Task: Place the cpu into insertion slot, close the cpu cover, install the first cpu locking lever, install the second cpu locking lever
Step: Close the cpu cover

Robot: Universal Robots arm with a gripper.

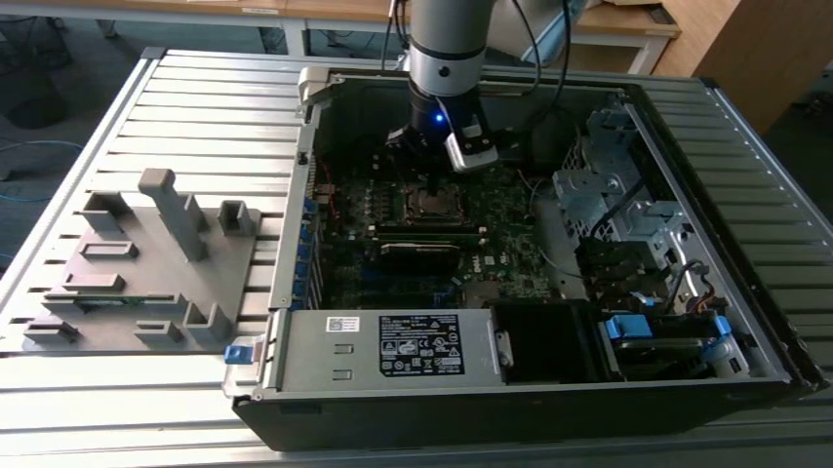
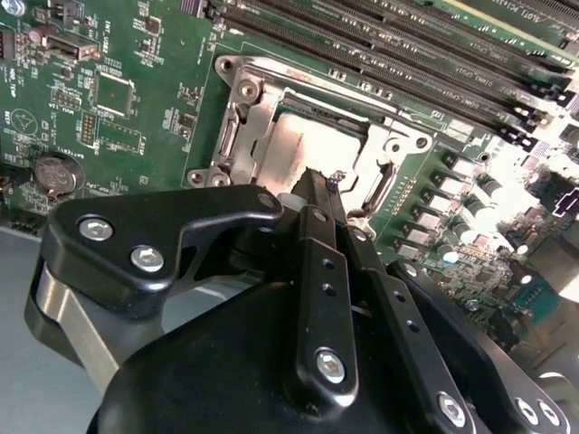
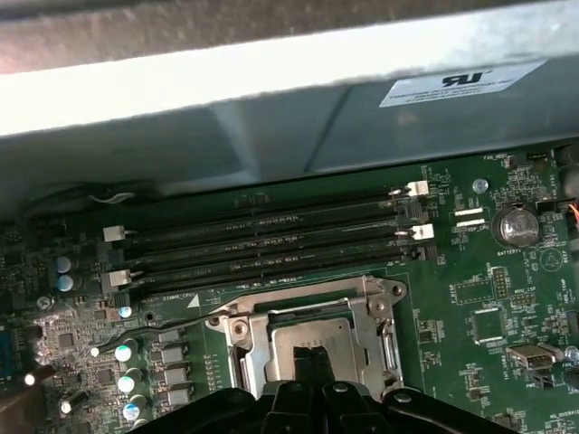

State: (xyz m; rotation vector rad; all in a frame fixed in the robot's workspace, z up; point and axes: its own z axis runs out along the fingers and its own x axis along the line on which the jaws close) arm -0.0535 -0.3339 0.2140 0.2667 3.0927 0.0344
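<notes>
The cpu (image 2: 294, 149) sits flat in its socket on the green motherboard (image 2: 136, 54), dull silver top facing up; in the first wrist view it (image 3: 298, 333) lies just beside the 4 long black memory slots (image 3: 271, 240). The cpu cover (image 2: 237, 136) lies down around it as a thin silver frame, the open centre showing the chip, and the same frame (image 3: 246, 348) borders the chip in the first wrist view. I cannot tell whether the locking levers at the socket's sides are latched.

The gripper (image 2: 323, 179) hangs directly above the socket, its 2 black fingers drawn narrow and side by side with nothing visible between them. The tips reach down over the near edge of the chip; whether they touch its top cannot be told. In the first wrist view the gripper (image 3: 312, 354) covers that same edge of the chip.

In the exterior view the arm comes straight down into the open computer case (image 1: 521, 414), and the gripper (image 1: 434, 187) stands over the socket in the middle of the board. The case lies on its side on a slatted metal table (image 1: 209, 107). A grey fixture (image 1: 143, 263) with upright posts rests on the table toward the exterior view's left, well apart from the arm. A round coin battery (image 3: 513, 226) sits on the board near the ends of the memory slots.
</notes>
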